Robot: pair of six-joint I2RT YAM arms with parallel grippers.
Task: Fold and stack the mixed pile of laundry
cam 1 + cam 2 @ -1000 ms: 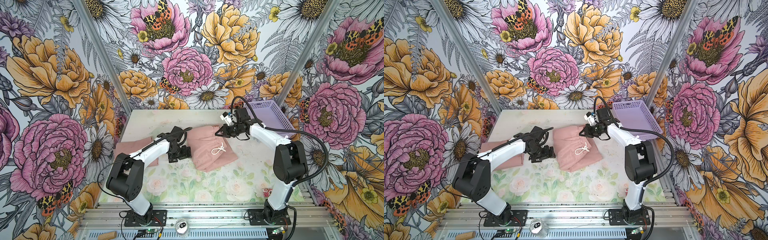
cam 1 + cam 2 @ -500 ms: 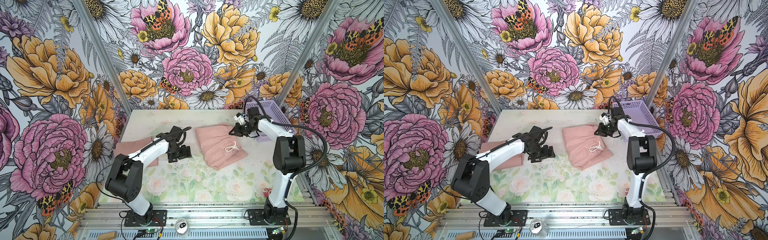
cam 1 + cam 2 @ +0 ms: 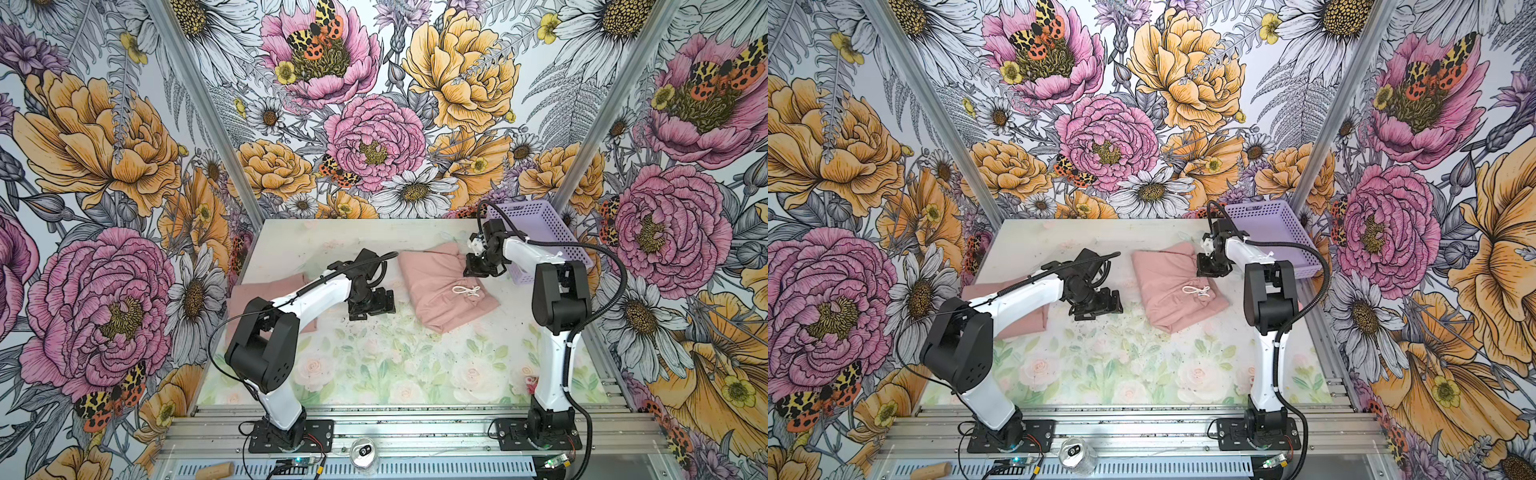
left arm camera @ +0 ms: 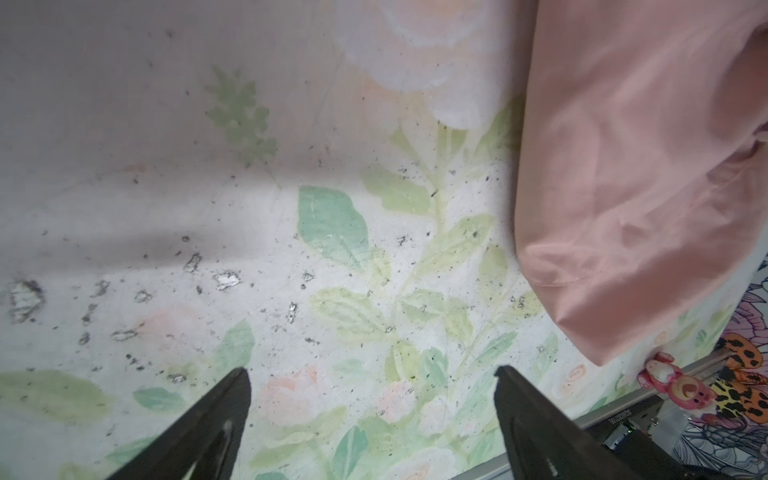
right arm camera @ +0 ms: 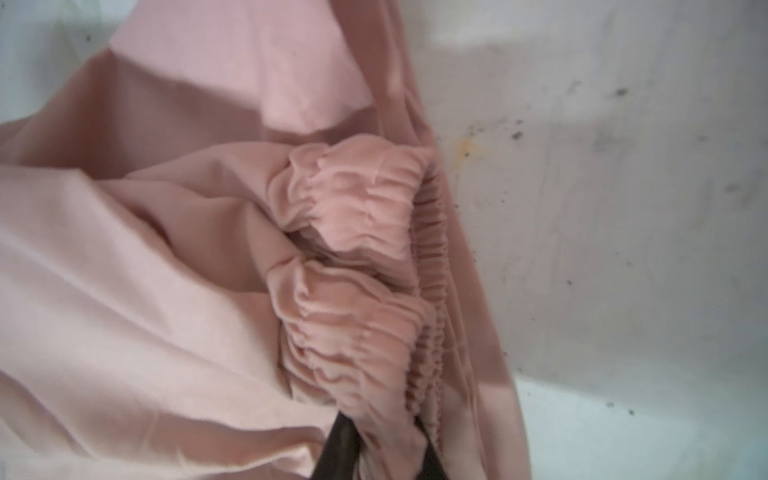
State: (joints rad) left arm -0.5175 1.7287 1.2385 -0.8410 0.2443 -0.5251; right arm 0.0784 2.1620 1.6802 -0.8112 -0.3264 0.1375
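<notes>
A folded dusty-pink garment with a white drawstring (image 3: 440,286) (image 3: 1175,286) lies mid-table on the right. My right gripper (image 3: 478,270) (image 3: 1210,270) sits at its far right corner. In the right wrist view, the gripper (image 5: 386,432) has the gathered elastic waistband (image 5: 357,232) pinched between its dark fingers. A second pink garment (image 3: 249,295) (image 3: 1027,320) lies folded at the left edge, partly under my left arm. My left gripper (image 3: 374,307) (image 3: 1098,309) (image 4: 372,374) hangs open and empty over bare table between the two garments.
A lilac perforated basket (image 3: 540,232) (image 3: 1271,224) stands at the back right, just behind my right arm. A small pink toy (image 3: 532,384) (image 4: 673,382) lies near the front right. A can (image 3: 365,453) sits on the front rail.
My right gripper has dragged the drawstring garment to the right, toward the basket. The left arm has hardly moved.
</notes>
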